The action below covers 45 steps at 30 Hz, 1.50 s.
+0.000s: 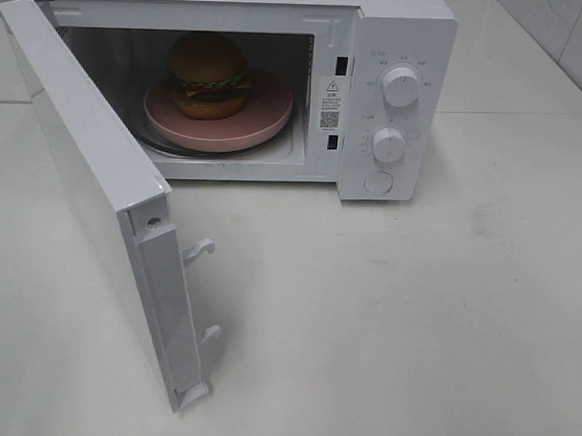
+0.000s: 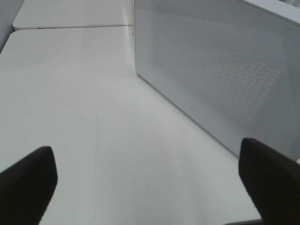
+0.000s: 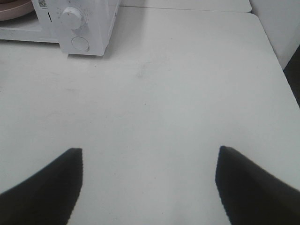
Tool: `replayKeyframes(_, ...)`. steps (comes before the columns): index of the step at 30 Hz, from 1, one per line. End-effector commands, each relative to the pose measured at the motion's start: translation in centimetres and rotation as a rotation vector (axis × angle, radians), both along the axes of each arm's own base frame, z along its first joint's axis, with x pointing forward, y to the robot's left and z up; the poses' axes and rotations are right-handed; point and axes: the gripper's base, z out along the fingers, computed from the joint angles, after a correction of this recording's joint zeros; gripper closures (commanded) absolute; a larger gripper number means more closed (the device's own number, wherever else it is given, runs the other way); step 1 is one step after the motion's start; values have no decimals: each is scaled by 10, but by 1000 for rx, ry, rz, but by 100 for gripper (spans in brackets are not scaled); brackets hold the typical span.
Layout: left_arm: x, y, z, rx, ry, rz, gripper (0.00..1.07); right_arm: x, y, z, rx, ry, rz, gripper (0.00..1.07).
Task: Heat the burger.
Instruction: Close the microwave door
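Dimly, burger [image 1: 209, 74] inside microwave [image 1: 413, 21] — top shadowed

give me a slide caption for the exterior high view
Burger resting on a pink plate inside the white microwave, its door swung wide open over the table.

microwave [image 1: 398, 21] top cropped, dial labels [image 1: 372, 82] illegible

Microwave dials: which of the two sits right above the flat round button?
The lower dial, directly over the flat round button. The upper dial sits higher, with the lower dial between it and the button.
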Motion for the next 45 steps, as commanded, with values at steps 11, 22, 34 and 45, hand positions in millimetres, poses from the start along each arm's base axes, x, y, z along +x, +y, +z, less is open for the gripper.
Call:
replayKeyframes(11,-3,0,0,-4,-23,-2,3,-3,-1,1,6,-37,-12,31)
replayKeyframes(22,-3,0,0,-4,-23,-2,3,-3,-1,1,6,-37,-12,31)
replayKeyframes(34,-3,0,0,-3,-23,-1,3,-3,-1,1,6,-37,-12,31)
replayKeyframes(45,-3,0,0,2,-25,4,3,-3,-1,1,6,-37,-12,31)
